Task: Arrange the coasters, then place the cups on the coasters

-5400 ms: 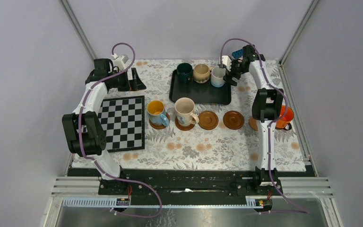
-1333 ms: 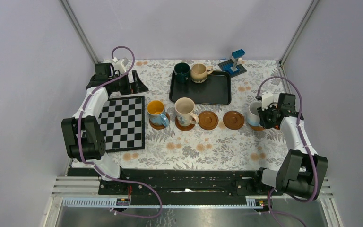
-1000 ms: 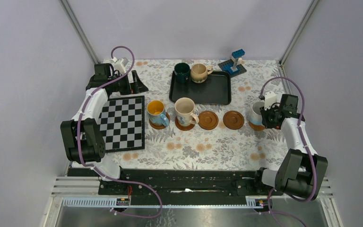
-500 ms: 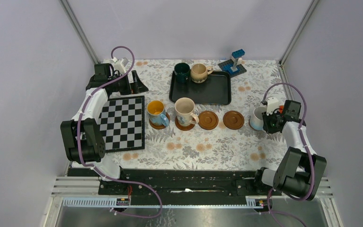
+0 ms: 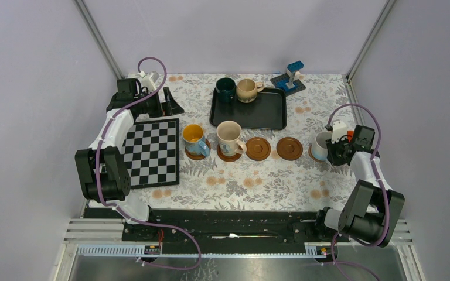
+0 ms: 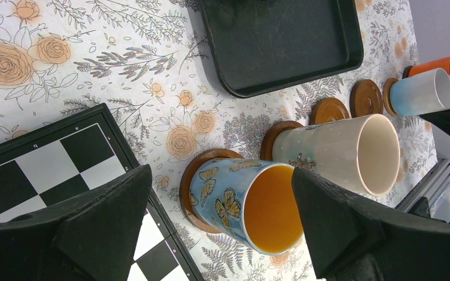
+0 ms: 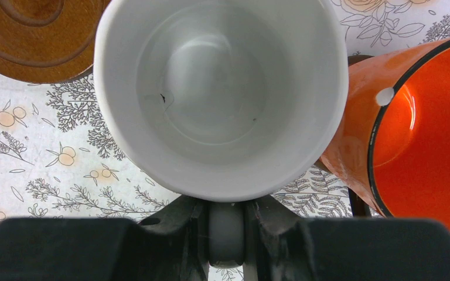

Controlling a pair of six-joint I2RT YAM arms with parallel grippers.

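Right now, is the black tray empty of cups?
No, a dark green cup and a beige cup stand on the black tray.

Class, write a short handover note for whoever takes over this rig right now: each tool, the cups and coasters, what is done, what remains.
Left tool: open, empty, past the chessboard's far end.
Right tool: shut on the white-and-blue cup's handle; cup at its coaster, beside the orange cup; seated or not, cannot tell.
Done: butterfly cup, cream cup, orange cup on coasters.
Left: release, then move the green cup and beige cup from the tray to the two bare coasters.
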